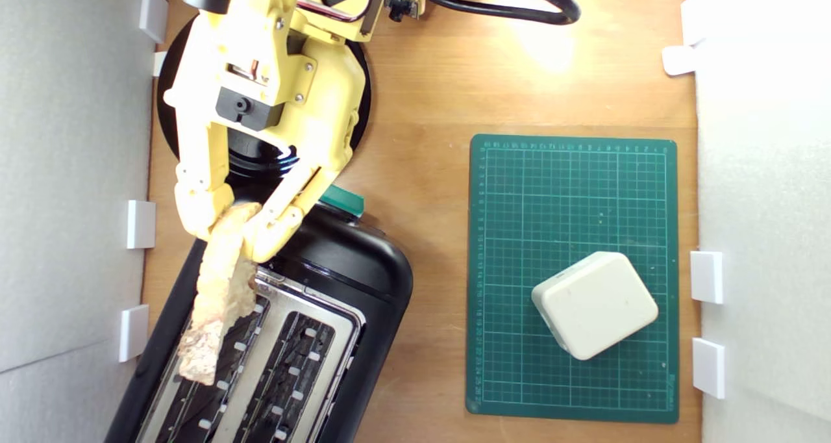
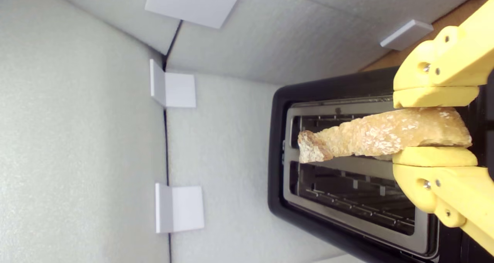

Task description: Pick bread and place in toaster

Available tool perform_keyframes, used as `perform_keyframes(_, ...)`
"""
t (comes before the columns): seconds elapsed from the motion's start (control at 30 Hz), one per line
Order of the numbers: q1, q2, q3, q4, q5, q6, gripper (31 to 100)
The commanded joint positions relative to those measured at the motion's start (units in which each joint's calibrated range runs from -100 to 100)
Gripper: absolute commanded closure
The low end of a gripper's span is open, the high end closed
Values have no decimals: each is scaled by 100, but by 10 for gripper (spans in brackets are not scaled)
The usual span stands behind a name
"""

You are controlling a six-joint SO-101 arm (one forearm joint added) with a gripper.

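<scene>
Wrist view shows the gripper clamped on the bread, held edge-on along the toaster slots, lined up, I'd say, to drop in.

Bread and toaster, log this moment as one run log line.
gripper: shut on bread | bread: edge-on above toaster, over the slot on the exterior view's left, not yet inserted | slots: both empty
</scene>
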Motion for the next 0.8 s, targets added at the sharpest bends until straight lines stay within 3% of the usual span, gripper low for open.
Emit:
perform_keyframes(0.0, 103, 60, -392, -63, -261, -15, 802)
perform_keyframes(0.17, 288, 176, -392, -353, -270, 11, 802)
perform_keyframes(0.77, 369, 476, -383, -308, -688, -4, 802)
